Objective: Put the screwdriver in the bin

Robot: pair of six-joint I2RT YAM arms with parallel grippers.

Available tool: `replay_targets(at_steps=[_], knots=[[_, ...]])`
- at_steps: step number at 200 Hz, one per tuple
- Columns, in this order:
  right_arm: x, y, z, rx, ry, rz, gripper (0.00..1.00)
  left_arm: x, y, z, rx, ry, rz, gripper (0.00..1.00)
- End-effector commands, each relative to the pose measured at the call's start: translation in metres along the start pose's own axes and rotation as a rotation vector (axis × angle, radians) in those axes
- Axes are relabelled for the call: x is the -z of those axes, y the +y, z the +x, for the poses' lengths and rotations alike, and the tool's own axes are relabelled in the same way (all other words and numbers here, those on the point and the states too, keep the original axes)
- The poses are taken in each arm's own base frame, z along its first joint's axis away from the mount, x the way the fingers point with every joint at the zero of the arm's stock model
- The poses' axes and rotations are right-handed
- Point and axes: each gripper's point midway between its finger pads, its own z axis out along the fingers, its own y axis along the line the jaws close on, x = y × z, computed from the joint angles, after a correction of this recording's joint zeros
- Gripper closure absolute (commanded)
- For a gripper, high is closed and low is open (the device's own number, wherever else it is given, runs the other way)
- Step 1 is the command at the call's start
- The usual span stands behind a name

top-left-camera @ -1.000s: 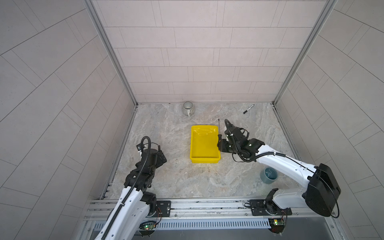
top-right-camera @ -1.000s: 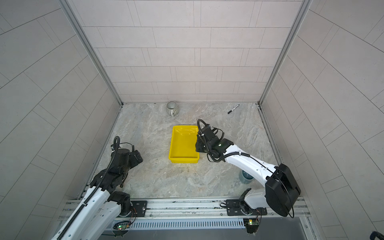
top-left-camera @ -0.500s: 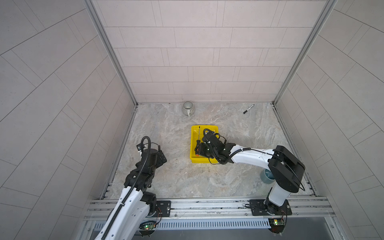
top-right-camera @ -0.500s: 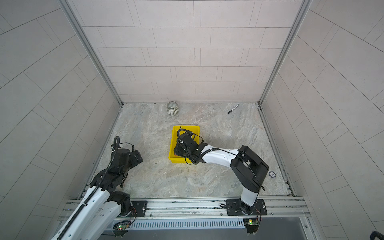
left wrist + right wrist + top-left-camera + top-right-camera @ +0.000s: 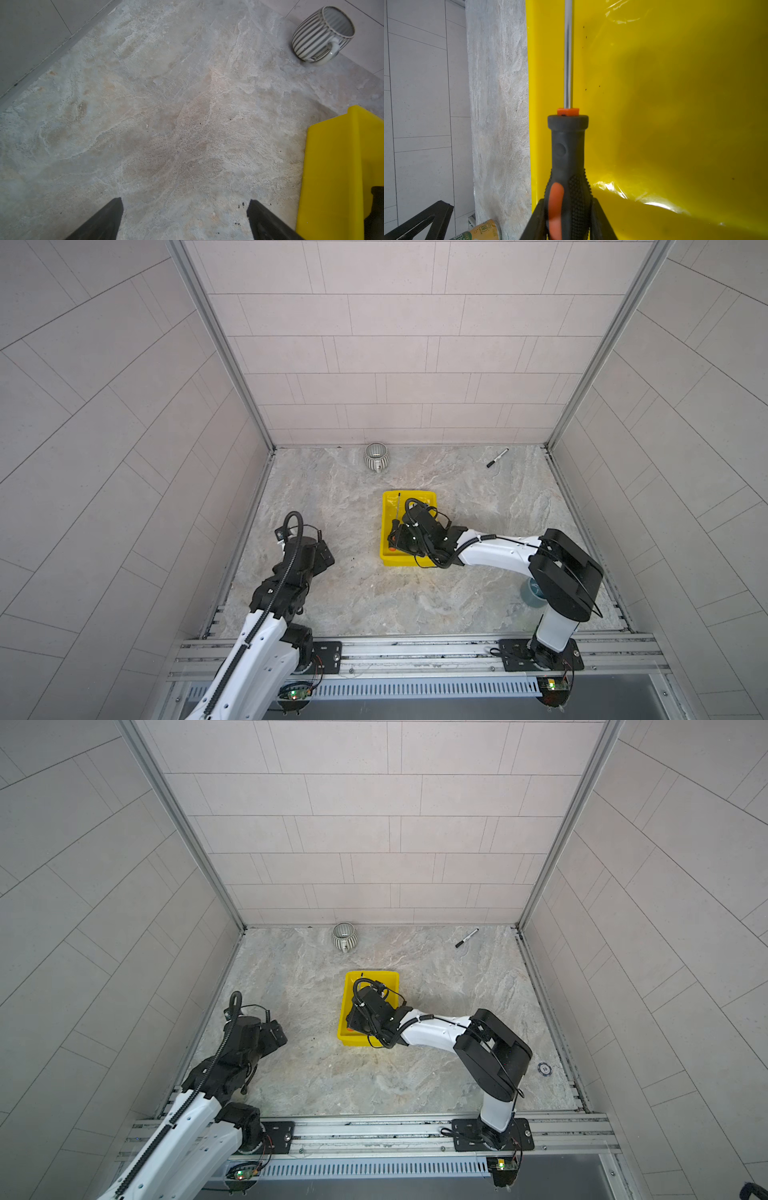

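Orange-and-black screwdriver [image 5: 568, 145] clamped in right fingers [image 5: 600, 222], lengthwise over yellow bin [image 5: 417, 498], shaft toward its far end, left fingers [image 5: 104, 222] apart.

Robotics lab test cell, by look. Tile-pattern panel walls [image 5: 395, 364] boxed stone-look tabletop [image 5: 374, 601] on three sides; aluminium corner posts [image 5: 223, 348]; left arm [image 5: 257, 639] and right arm [image 5: 494, 549] sat bolted to slotted aluminium rail [image 5: 415, 649]; bare circuit boards [image 5: 552, 685] glowed beneath.

Spread left gripper [image 5: 185, 202] over marble tabletop [image 5: 166, 116], striped mug [image 5: 318, 35] (handle showing), yellow bin [image 5: 336, 166] corner
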Motion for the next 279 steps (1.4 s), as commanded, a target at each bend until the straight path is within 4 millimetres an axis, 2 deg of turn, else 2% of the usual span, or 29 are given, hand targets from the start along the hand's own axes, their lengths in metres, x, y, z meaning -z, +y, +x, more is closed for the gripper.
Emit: replay_targets(at_steps=[1,87,110,129,140,177,202,211,215,220,222,225,244,254,266,279], knots=[[0.004,0.015,-0.007,-0.008,-0.023,-0.02,0.83,-0.003,0.0,0.001,-0.003,-0.003,0.0,0.0],[0.005,0.001,0.008,0.041,0.04,0.017,0.77,-0.003,0.002,0.001,-0.004,-0.005,-0.006,0.0],[0.006,0.0,0.011,0.052,0.053,0.014,0.69,-0.003,0.001,0.002,-0.004,-0.003,-0.005,0.0],[0.009,0.0,0.01,0.059,0.049,0.017,0.56,-0.004,0.001,0.002,-0.005,0.0,-0.007,0.0],[0.013,0.003,0.008,0.065,0.045,0.015,0.52,-0.005,0.001,0.002,-0.006,0.002,-0.005,0.0],[0.038,0.009,0.0,0.106,0.013,0.01,0.52,-0.006,0.0,0.002,-0.008,0.005,-0.008,0.0],[0.074,0.015,-0.02,0.199,-0.07,0.022,0.51,-0.007,0.0,0.003,-0.01,0.011,-0.01,0.0],[0.092,0.014,-0.033,0.286,-0.125,0.049,0.46,-0.007,0.0,0.003,-0.01,0.011,-0.01,0.0],[0.101,0.013,-0.04,0.329,-0.157,0.067,0.39,-0.008,0.0,0.003,-0.011,0.012,-0.011,0.0],[0.113,0.006,-0.052,0.376,-0.216,0.12,0.22,-0.008,0.0,0.003,-0.011,0.013,-0.011,0.0],[0.118,0.003,-0.056,0.397,-0.239,0.144,0.08,-0.008,0.0,0.003,-0.011,0.014,-0.011,0.0],[0.126,-0.003,-0.064,0.426,-0.28,0.188,0.02,-0.008,0.0,0.003,-0.011,0.014,-0.01,0.0],[0.189,-0.049,-0.113,0.616,-0.545,0.527,0.01,-0.009,0.0,0.004,-0.011,0.018,-0.012,0.0],[0.216,-0.076,-0.137,0.706,-0.645,0.709,0.01,-0.009,0.0,0.005,-0.012,0.021,-0.013,0.0],[0.231,-0.116,-0.162,0.741,-0.678,0.842,0.01,-0.01,-0.001,0.005,-0.012,0.023,-0.01,0.0],[0.241,-0.163,-0.187,0.654,-0.712,0.886,0.01,-0.011,-0.002,0.005,-0.014,0.027,-0.01,0.0]])
